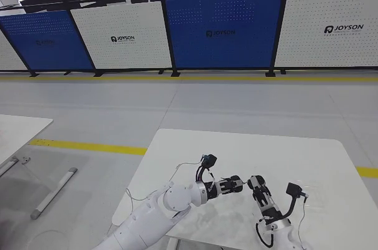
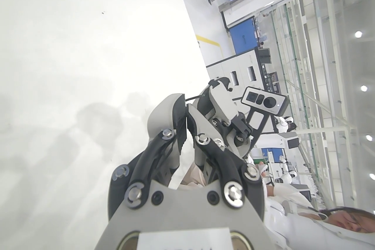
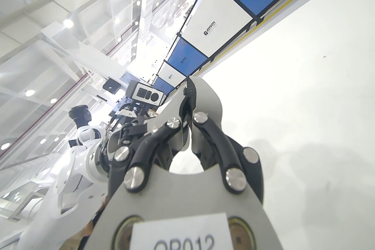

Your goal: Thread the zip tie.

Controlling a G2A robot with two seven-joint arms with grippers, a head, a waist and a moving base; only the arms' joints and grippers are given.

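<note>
So the left gripper was pinched on the thin zip tie, right gripper closed too. Any tiny misalignment and that floppy tip would've probably buckled instead of threading.

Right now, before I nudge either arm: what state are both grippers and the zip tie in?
left gripper: shut on the zip tie, above the table.
right gripper: shut, close to the left gripper; cannot tell whether it pinches the tie.
zip tie: thin black strand, off the table, running from the left gripper's tip toward the right gripper; cannot tell whether it is threaded.
</note>
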